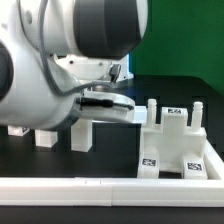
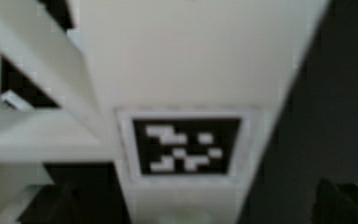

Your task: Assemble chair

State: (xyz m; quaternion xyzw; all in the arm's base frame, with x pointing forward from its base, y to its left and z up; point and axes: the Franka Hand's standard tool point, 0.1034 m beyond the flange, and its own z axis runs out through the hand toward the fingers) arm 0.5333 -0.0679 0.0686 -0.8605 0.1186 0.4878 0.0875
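Observation:
The partly built chair (image 1: 176,143), white and blocky with upright posts and black-and-white tags, stands at the exterior view's right. A flat white sheet lies on the table behind my gripper (image 1: 100,99). In the wrist view a white piece (image 2: 185,80), carrying a tag (image 2: 188,147), runs lengthwise between the jaws of my gripper (image 2: 194,205). The dark fingers (image 2: 51,203) stand off to either side of it, and a dark gap shows on each side. The gripper is open and grips nothing.
Small white blocks (image 1: 45,138) stand in a row at the exterior view's left, under the arm. A long low white rail (image 1: 110,186) runs along the front. The big white arm body (image 1: 70,40) fills the upper left.

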